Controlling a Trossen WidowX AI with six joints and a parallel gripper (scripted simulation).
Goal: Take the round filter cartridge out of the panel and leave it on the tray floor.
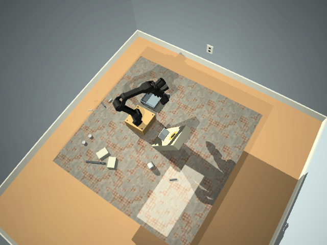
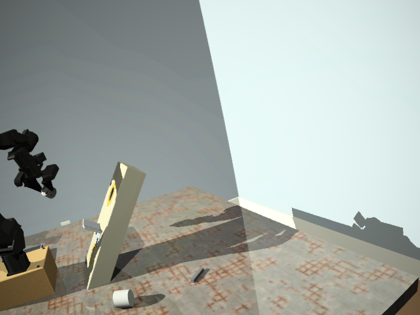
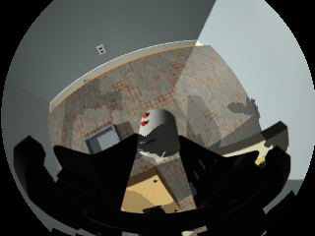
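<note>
The round filter cartridge (image 2: 50, 192) (image 3: 159, 129) is a light grey cylinder with small red marks on its side. My gripper (image 3: 158, 143) is shut on it and holds it in the air, well clear of the panel. The service panel (image 1: 182, 140) (image 2: 123, 216) (image 3: 268, 141) leans back, with an empty dark round opening in a yellow ring (image 1: 170, 137). The grey tray (image 1: 152, 101) (image 3: 105, 142) lies beside the arm's base, partly under the arm in the top view and left of the cartridge in the wrist view. The slots are hard to make out.
The tan base box (image 1: 147, 117) (image 2: 27, 286) (image 3: 148, 193) stands between tray and panel. A grey plate (image 1: 163, 133) (image 2: 90, 225) juts from the panel. A white cylinder (image 1: 150, 165) (image 2: 123, 298), cream blocks (image 1: 102, 153) (image 1: 111, 162) and a dark bar (image 1: 95, 162) lie farther off.
</note>
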